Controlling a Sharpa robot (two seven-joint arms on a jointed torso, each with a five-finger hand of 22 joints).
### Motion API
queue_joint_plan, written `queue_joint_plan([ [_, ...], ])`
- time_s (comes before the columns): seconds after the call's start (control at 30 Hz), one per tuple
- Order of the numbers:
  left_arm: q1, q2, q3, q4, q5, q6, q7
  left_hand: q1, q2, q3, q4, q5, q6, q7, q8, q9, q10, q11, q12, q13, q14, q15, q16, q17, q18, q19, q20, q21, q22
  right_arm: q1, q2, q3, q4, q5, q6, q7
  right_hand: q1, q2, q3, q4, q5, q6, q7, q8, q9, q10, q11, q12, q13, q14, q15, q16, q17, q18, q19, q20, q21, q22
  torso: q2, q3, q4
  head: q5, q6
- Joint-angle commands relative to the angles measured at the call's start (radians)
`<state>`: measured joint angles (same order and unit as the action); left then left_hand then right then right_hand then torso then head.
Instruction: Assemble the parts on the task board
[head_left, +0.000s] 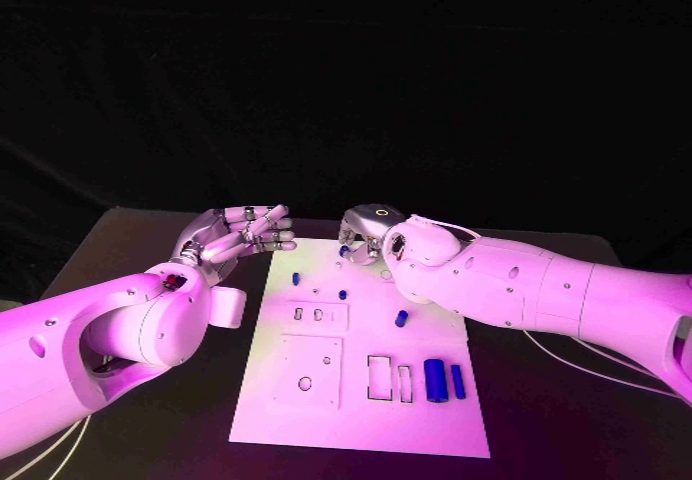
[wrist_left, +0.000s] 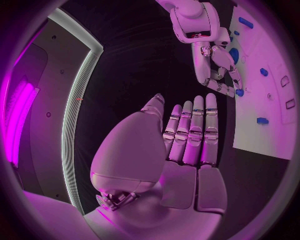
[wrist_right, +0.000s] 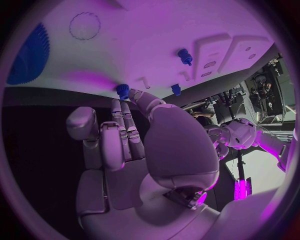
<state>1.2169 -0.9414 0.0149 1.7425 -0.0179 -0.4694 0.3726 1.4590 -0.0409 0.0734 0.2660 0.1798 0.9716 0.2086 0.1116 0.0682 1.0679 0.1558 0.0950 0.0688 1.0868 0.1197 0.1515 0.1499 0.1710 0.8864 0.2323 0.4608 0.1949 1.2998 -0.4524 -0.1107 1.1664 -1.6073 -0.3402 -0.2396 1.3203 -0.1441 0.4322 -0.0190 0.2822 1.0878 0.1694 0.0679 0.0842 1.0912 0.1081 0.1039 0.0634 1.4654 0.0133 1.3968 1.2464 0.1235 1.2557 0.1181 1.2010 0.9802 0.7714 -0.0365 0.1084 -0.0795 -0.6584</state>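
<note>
The white task board (head_left: 361, 415) lies mid-table with slots and small blue parts on it. My right hand (head_left: 368, 232) hovers over the board's far edge, and its fingertips reach for a small blue part (head_left: 346, 250). The same blue part (wrist_right: 122, 90) sits at my right hand's (wrist_right: 137, 145) fingertips, standing on the board (wrist_right: 144, 30), and it shows again as a blue part (wrist_left: 239, 92). My left hand (head_left: 238, 235) floats beyond the board's far left corner, fingers apart and holding nothing; in its own wrist view the left hand (wrist_left: 187, 135) lies flat and bare.
Loose blue pegs (head_left: 296, 276) (head_left: 343, 294) (head_left: 402, 319) lie on the board, and two longer blue bars (head_left: 434, 380) (head_left: 457, 380) sit near its right edge. A blue gear (wrist_right: 28, 55) lies on the board near my right hand. Black table (head_left: 577, 420) surrounds the board.
</note>
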Motion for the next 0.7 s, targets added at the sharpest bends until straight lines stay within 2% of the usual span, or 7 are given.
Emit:
queue_joint_plan([
  [0.03, 0.001, 0.001, 0.001, 0.001, -0.005, 0.018, 0.002, 0.013, -0.002, 0.002, -0.005, -0.003, 0.001, 0.004, -0.005, -0.001, 0.000, 0.007, -0.006, -0.001, -0.007, 0.003, -0.009, 0.002, 0.011, -0.009, 0.002, -0.003, -0.001, 0.000, 0.000, 0.000, -0.003, -0.016, 0.023, -0.007, 0.000, -0.009, 0.000, 0.006, -0.005, -0.018, 0.003, -0.006, -0.003, -0.019, 0.003, -0.009, 0.000, 0.041, 0.011, 0.000, -0.004, -0.005, -0.009, 0.006, -0.011, -0.009, 0.001, -0.0001, 0.0003, 0.000, 0.000],
  [0.17, 0.001, 0.001, 0.001, 0.000, -0.005, 0.018, 0.002, 0.013, -0.002, 0.002, -0.005, -0.003, 0.001, 0.004, -0.005, -0.001, 0.000, 0.007, -0.006, -0.001, -0.007, 0.003, -0.009, 0.002, 0.011, -0.009, 0.002, -0.003, -0.001, 0.000, -0.005, 0.000, 0.003, -0.016, 0.007, -0.006, 0.001, -0.014, -0.006, 0.005, -0.006, -0.044, 0.006, -0.007, -0.009, -0.044, 0.008, -0.016, 0.000, 0.038, 0.016, -0.003, -0.013, 0.000, -0.023, 0.011, -0.027, -0.030, 0.000, 0.0006, 0.0004, 0.000, 0.002],
  [0.3, 0.001, 0.001, 0.001, -0.002, -0.005, 0.019, 0.001, 0.013, -0.002, 0.002, -0.005, -0.003, 0.001, 0.004, -0.005, -0.001, 0.000, 0.007, -0.006, -0.001, -0.007, 0.003, -0.009, 0.002, 0.011, -0.009, 0.002, -0.003, -0.001, 0.000, -0.030, 0.000, 0.034, -0.016, -0.020, -0.002, 0.002, -0.015, -0.007, 0.005, -0.006, -0.046, 0.006, -0.007, -0.010, -0.047, 0.009, -0.016, 0.001, 0.037, 0.016, -0.004, -0.015, 0.000, -0.025, 0.011, -0.030, -0.033, 0.000, 0.0007, 0.0010, 0.000, 0.004],
  [0.5, 0.001, 0.000, 0.001, -0.005, -0.005, 0.020, 0.000, 0.013, -0.002, 0.002, -0.005, -0.003, 0.001, 0.004, -0.005, -0.001, 0.000, 0.007, -0.006, -0.001, -0.007, 0.003, -0.009, 0.002, 0.011, -0.009, 0.002, -0.003, -0.001, 0.008, -0.144, 0.006, 0.162, 0.033, -0.062, 0.009, -0.012, -0.020, -0.021, 0.016, 0.004, -0.037, 0.007, 0.000, -0.007, 0.003, 0.003, 0.017, 0.010, 0.036, 0.013, -0.004, -0.017, -0.001, -0.017, 0.012, -0.024, -0.019, -0.002, 0.0003, -0.0029, -0.004, 0.016],
  [0.57, 0.001, -0.002, 0.001, -0.005, -0.005, 0.021, 0.000, 0.013, -0.002, 0.002, -0.005, -0.003, 0.001, 0.004, -0.005, -0.001, 0.000, 0.007, -0.006, -0.001, -0.007, 0.003, -0.009, 0.002, 0.011, -0.009, 0.002, -0.003, -0.001, 0.014, -0.210, 0.009, 0.220, 0.087, -0.060, 0.024, -0.050, -0.046, -0.055, 0.038, 0.004, -0.047, 0.007, -0.003, -0.009, 0.064, -0.006, 0.049, 0.022, 0.040, 0.008, 0.005, -0.003, -0.005, -0.004, 0.010, -0.011, 0.003, -0.003, 0.0003, -0.0070, -0.008, 0.022],
  [0.6, 0.001, -0.002, 0.001, -0.005, -0.005, 0.021, -0.001, 0.013, -0.002, 0.002, -0.005, -0.003, 0.001, 0.004, -0.005, -0.001, 0.000, 0.007, -0.006, -0.001, -0.007, 0.003, -0.009, 0.002, 0.011, -0.009, 0.002, -0.003, -0.001, 0.016, -0.237, 0.010, 0.240, 0.114, -0.055, 0.031, -0.080, -0.066, -0.087, 0.054, -0.014, -0.059, 0.002, -0.005, -0.011, 0.093, -0.010, 0.064, 0.029, 0.042, 0.005, 0.011, 0.005, -0.007, 0.002, 0.008, -0.005, 0.012, -0.003, 0.0009, -0.0102, -0.009, 0.024],
  [0.7, 0.001, -0.004, 0.001, -0.006, -0.005, 0.021, -0.001, 0.013, -0.002, 0.002, -0.005, -0.004, 0.001, 0.004, -0.006, -0.001, 0.000, 0.007, -0.006, -0.001, -0.007, 0.003, -0.009, 0.002, 0.011, -0.009, 0.002, -0.003, -0.001, 0.021, -0.306, 0.012, 0.281, 0.170, -0.030, 0.039, -0.100, -0.075, -0.192, 0.083, -0.033, -0.083, -0.013, -0.001, -0.011, 0.169, -0.031, 0.108, 0.063, 0.048, -0.013, 0.027, 0.031, -0.011, 0.019, -0.008, 0.008, 0.037, -0.005, 0.0029, -0.0182, -0.009, 0.028],
])
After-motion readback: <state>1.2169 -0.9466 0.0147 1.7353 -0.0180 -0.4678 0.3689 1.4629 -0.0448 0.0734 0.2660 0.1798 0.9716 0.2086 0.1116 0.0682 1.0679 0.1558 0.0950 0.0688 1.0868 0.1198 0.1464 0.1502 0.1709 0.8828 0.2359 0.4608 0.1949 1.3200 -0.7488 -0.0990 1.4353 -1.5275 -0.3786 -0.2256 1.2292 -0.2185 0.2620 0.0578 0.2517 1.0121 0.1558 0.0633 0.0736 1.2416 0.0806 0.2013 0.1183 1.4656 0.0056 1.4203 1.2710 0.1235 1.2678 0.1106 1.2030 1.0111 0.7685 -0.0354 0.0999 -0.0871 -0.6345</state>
